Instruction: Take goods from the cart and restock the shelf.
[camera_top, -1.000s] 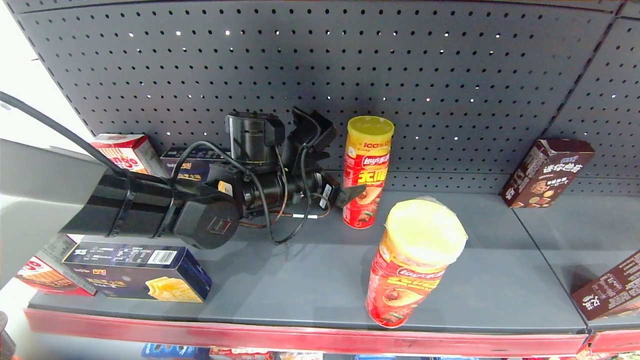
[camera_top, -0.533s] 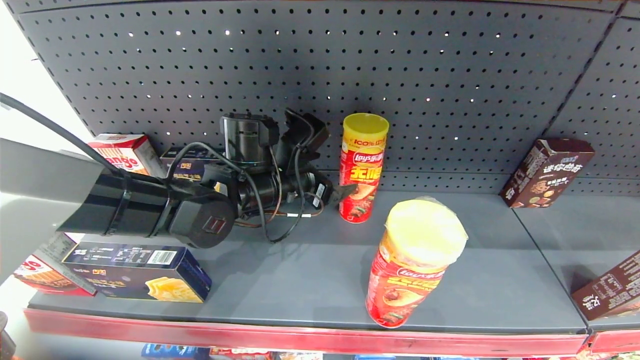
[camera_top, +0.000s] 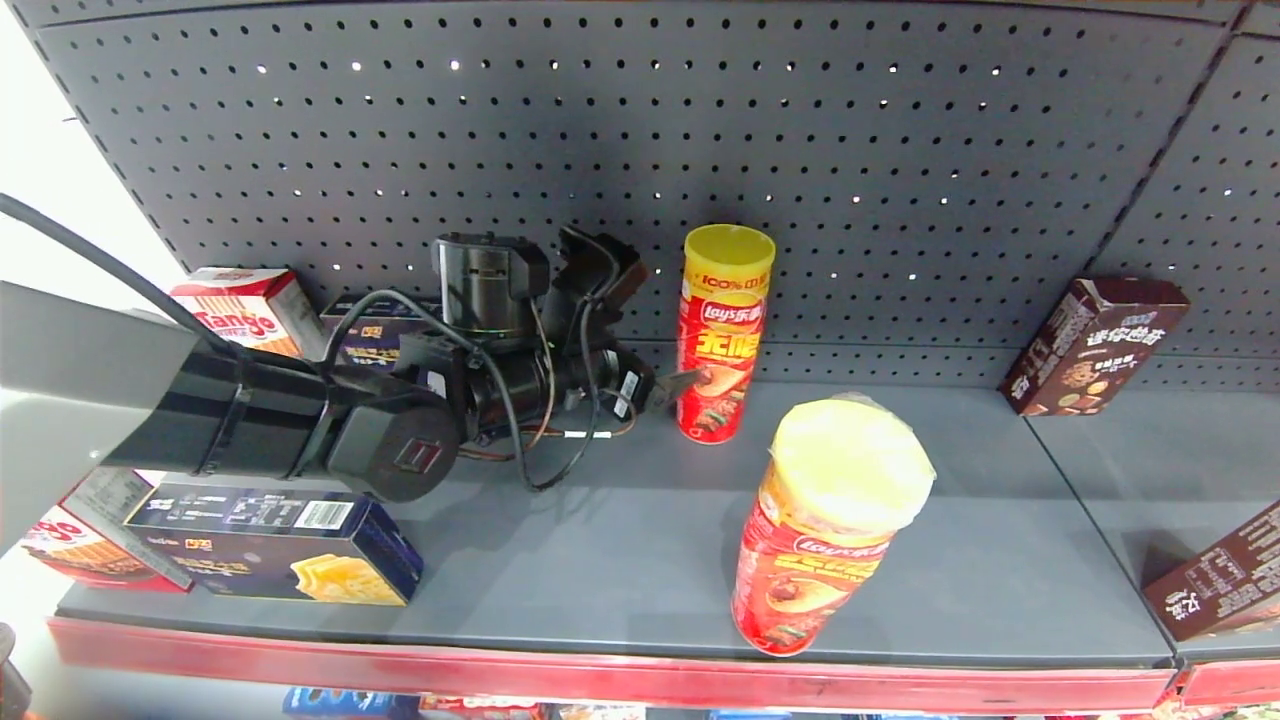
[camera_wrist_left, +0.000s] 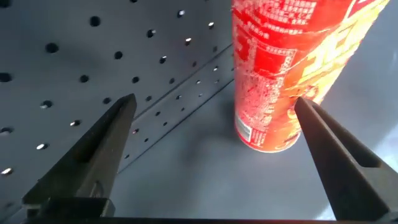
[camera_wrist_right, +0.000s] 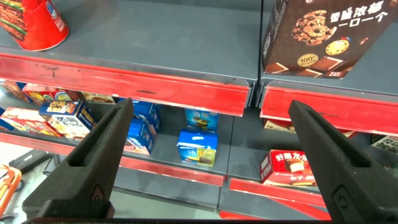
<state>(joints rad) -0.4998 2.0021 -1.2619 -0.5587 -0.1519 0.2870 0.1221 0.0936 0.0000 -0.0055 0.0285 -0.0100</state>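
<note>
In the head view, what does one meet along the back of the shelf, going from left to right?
red-and-white wafer box → left gripper → upright chip can → brown box

A blue box (camera_top: 280, 545) lies flat beside a red wafer box (camera_top: 62, 542). A brown cookie box (camera_top: 1095, 345) stands tilted by the pegboard (camera_top: 600, 120).

The right gripper (camera_wrist_right: 209, 104), fingers spread wide, faces a red-edged shelf (camera_wrist_right: 124, 78) carrying a brown box (camera_wrist_right: 317, 34) and a red can (camera_wrist_right: 37, 25).

Retail shop: grey pegboard-backed shelf (camera_top: 620, 560) with red front edge strips, stocked with crisp canisters (camera_top: 826, 525) and boxed snacks (camera_top: 1095, 345).
</note>
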